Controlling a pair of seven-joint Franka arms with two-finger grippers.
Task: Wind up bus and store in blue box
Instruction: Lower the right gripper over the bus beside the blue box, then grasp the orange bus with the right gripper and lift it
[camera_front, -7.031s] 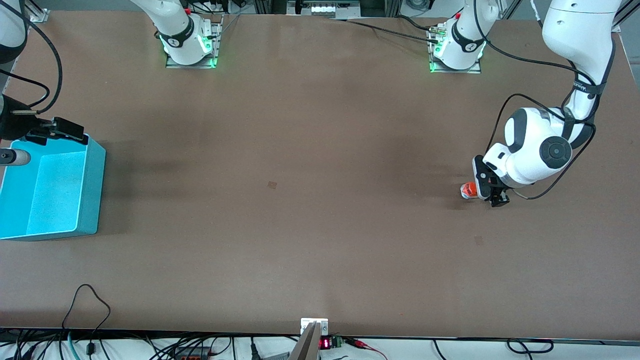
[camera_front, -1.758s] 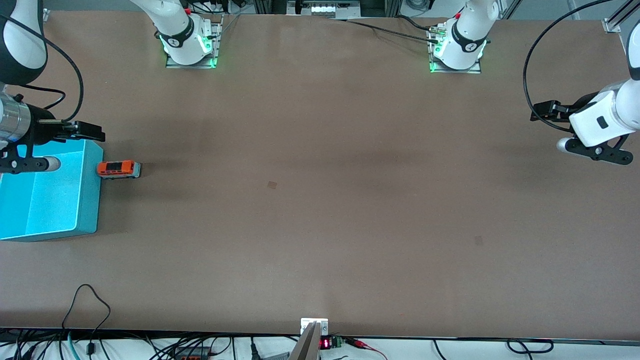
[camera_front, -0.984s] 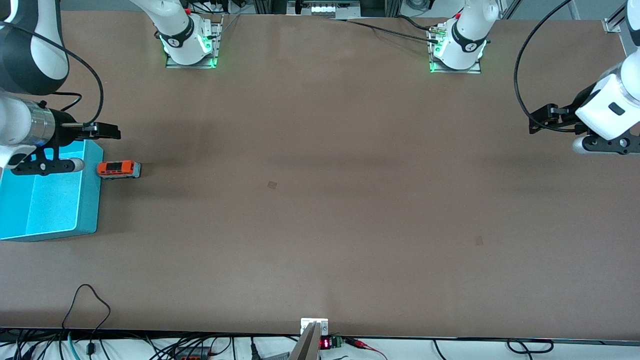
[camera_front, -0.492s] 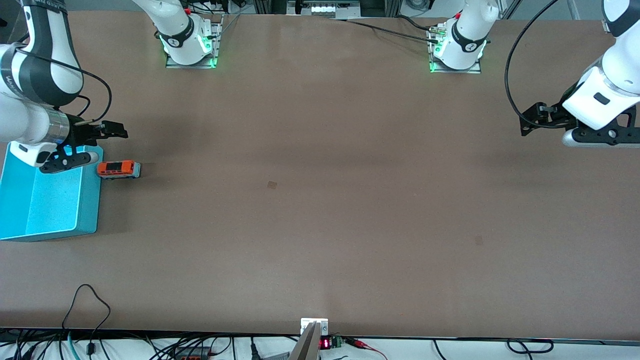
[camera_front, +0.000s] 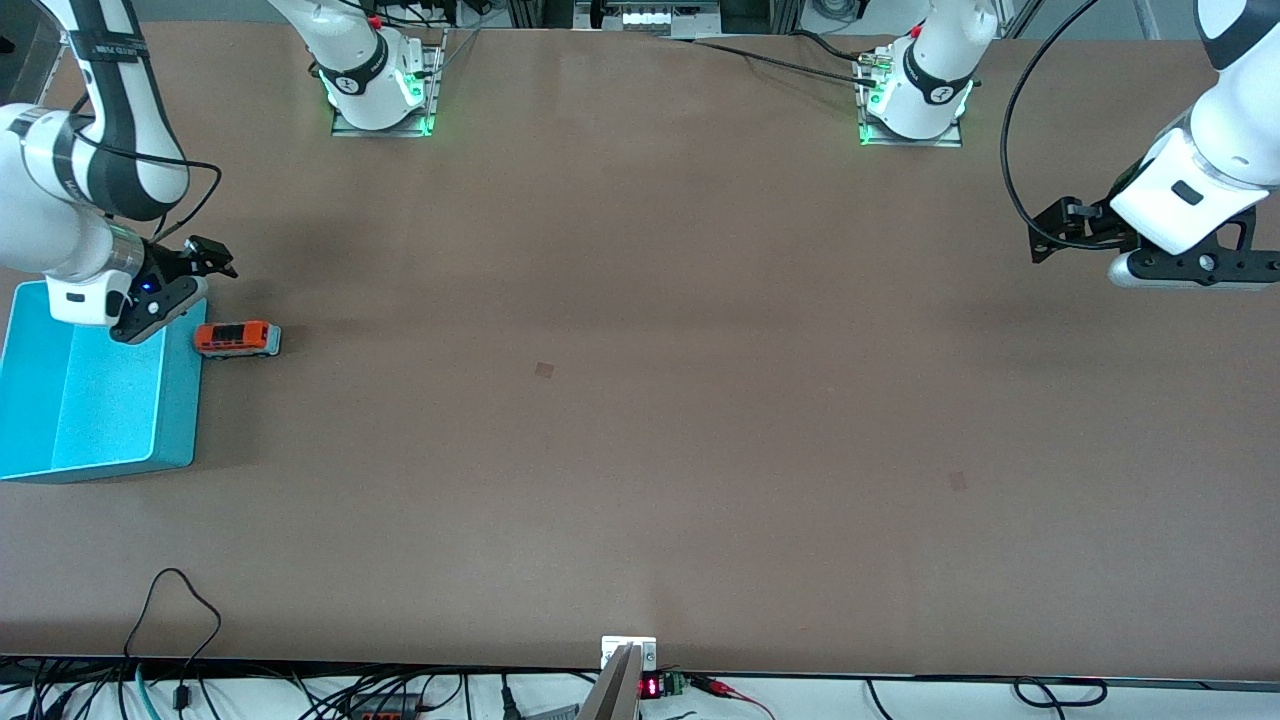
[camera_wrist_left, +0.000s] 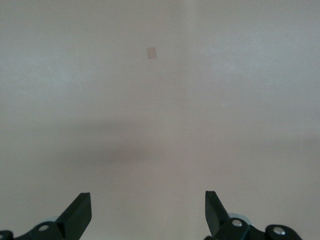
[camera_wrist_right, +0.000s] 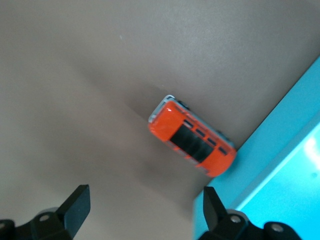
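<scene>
The orange-red bus stands on the table, one end against the outer wall of the blue box at the right arm's end. My right gripper is open and empty, over the table by the box's corner, just beside the bus. In the right wrist view the bus lies ahead of the open right gripper, next to the box wall. My left gripper is open and empty, up over the table's left-arm end; the left wrist view shows only bare table.
The arm bases stand along the table's edge farthest from the front camera. Small square marks are on the brown tabletop. Cables lie at the table edge nearest the front camera.
The bus went from the left gripper's spot to rest against the box. My right gripper has since swung off the box and tilted down beside the bus. The left gripper rose well up and turned.
</scene>
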